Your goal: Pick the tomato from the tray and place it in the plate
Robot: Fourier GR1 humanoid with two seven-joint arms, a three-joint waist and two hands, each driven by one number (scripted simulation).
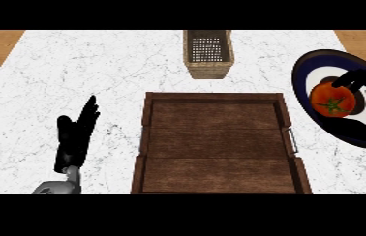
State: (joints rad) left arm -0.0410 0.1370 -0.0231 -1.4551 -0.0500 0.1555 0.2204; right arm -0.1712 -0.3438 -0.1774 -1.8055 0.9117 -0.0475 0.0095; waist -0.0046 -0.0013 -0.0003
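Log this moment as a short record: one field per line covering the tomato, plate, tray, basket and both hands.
tomato: red, green stem up, over the plate at the view's right edge
plate: dark rim, white inside, partly cut off by the right edge
tray: brown wood, centre of the counter, nothing in it
basket: woven, beyond the tray
right hand: black fingers at the tomato's far side; grip cannot be made out
left hand: open, fingers straight, resting left of the tray
counter: white marble
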